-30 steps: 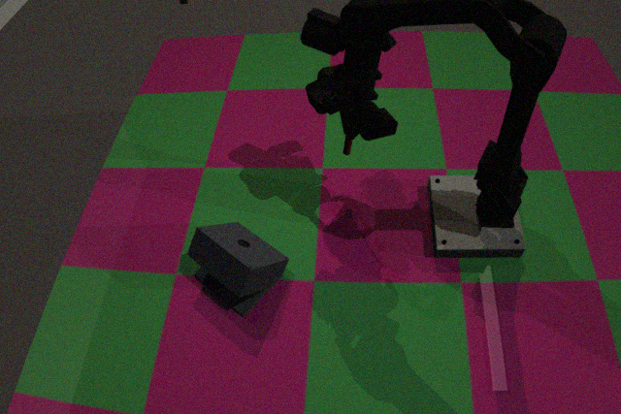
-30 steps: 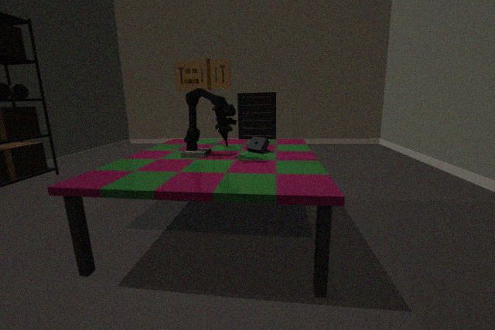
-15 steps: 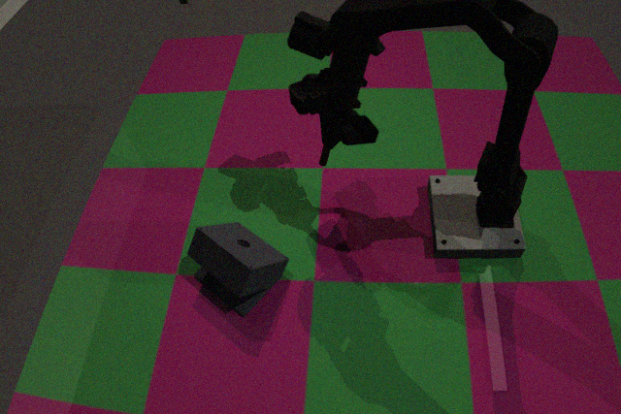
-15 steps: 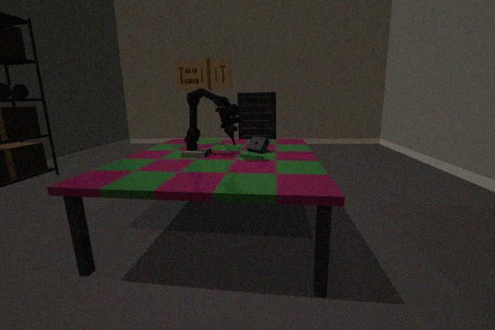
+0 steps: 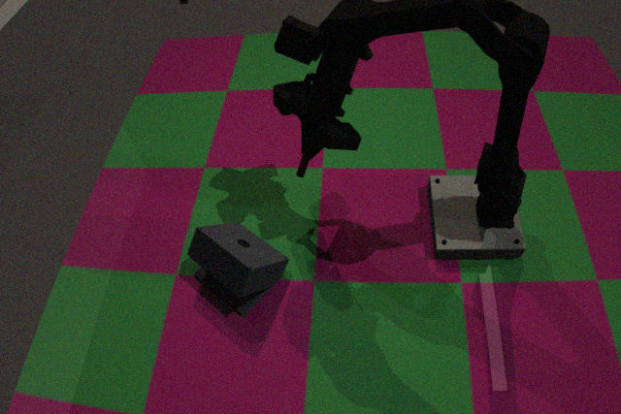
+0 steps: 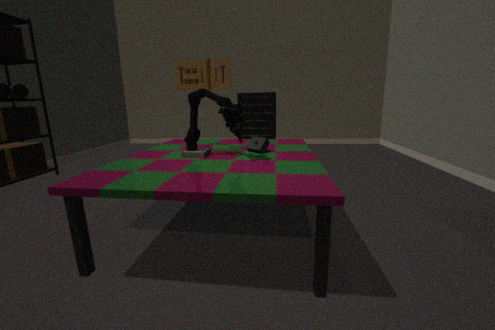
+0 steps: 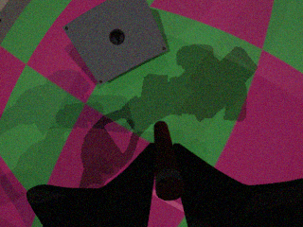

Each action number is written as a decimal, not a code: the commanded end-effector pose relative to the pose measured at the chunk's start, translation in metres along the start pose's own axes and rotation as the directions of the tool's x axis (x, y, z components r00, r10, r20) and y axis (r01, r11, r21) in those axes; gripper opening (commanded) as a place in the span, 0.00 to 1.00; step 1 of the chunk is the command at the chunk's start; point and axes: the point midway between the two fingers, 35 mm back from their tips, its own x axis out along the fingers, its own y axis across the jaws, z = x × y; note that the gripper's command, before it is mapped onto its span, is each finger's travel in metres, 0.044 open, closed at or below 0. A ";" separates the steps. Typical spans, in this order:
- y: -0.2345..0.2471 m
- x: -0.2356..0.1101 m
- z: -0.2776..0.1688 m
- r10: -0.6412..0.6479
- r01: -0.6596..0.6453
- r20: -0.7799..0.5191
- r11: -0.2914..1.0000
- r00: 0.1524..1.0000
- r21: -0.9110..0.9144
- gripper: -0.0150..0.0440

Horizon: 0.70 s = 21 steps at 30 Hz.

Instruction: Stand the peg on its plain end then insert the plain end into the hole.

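Seen from the wrist, nearest: gripper [image 7: 166,173] clamped on the peg [image 7: 163,151], dark fingers pressed against both sides; peg's free end jutting forward past the fingertips, over a green square; white band not visible. Farther ahead in the same view: panel [image 7: 95,47], a grey tilted square face with one dark hole [image 7: 116,37] near its middle; hole open, with nothing in it; peg tip and panel well apart, with shadow on green between them.

From above: peg [image 5: 302,167] hanging tilted below the gripper [image 5: 311,146], held above the table [image 5: 150,208], tip over the border of a green and a pink square; panel [image 5: 235,254] lower left of it, sloped on a dark block, hole [image 5: 244,242] facing up and toward the arm; grey base plate [image 5: 441,238] to the right, arm rising from it and arching over toward the panel.

From the far exterior view: arm bent above the checkered table [image 6: 192,186], gripper [image 6: 238,133] just beside and above the panel [image 6: 257,144]; peg too small to make out; shelf [image 6: 39,90] against the left wall.
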 end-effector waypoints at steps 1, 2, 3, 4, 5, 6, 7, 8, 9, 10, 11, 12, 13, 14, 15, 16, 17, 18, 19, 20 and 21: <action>0.004 0.005 0.013 0.031 -0.031 0.043 0.999 0.999 0.009 0.25; 0.005 0.006 0.016 0.037 -0.038 0.052 0.999 0.998 0.010 0.25; 0.006 0.006 0.018 0.044 -0.045 0.061 0.999 0.997 0.011 0.25; 0.007 0.007 0.020 0.051 -0.052 0.070 0.999 0.996 0.012 0.25; 0.008 0.008 0.023 0.057 -0.058 0.078 0.998 0.995 0.013 0.25; 0.009 0.009 0.025 0.064 -0.066 0.087 0.998 0.994 0.014 0.25; 0.010 0.009 0.028 0.071 -0.073 0.095 0.997 0.993 0.015 0.25; 0.011 0.010 0.030 0.078 -0.080 0.104 0.997 0.992 0.016 0.25; 0.012 0.011 0.033 0.085 -0.087 0.112 0.996 0.990 0.017 0.25; 0.014 0.011 0.035 0.092 -0.095 0.121 0.995 0.988 0.018 0.25; 0.015 0.012 0.038 0.099 -0.102 0.129 0.995 0.987 0.018 0.25; 0.016 0.012 0.040 0.106 -0.110 0.137 0.994 0.985 0.019 0.25; 0.017 0.013 0.042 0.114 -0.118 0.145 0.993 0.983 0.019 0.25; 0.019 0.014 0.045 0.121 -0.126 0.153 0.992 0.981 0.019 0.25; 0.020 0.014 0.047 0.129 -0.134 0.161 0.991 0.979 0.020 0.25; 0.021 0.015 0.049 0.136 -0.142 0.168 0.990 0.976 0.020 0.25; 0.022 0.015 0.052 0.144 -0.150 0.176 0.989 0.974 0.020 0.25; 0.024 0.016 0.054 0.152 -0.158 0.184 0.987 0.971 0.020 0.25; 0.025 0.016 0.056 0.159 -0.166 0.191 0.986 0.969 0.020 0.25; 0.026 0.017 0.059 0.167 -0.175 0.199 0.984 0.966 0.019 0.25; 0.028 0.017 0.061 0.175 -0.183 0.206 0.983 0.963 0.019 0.25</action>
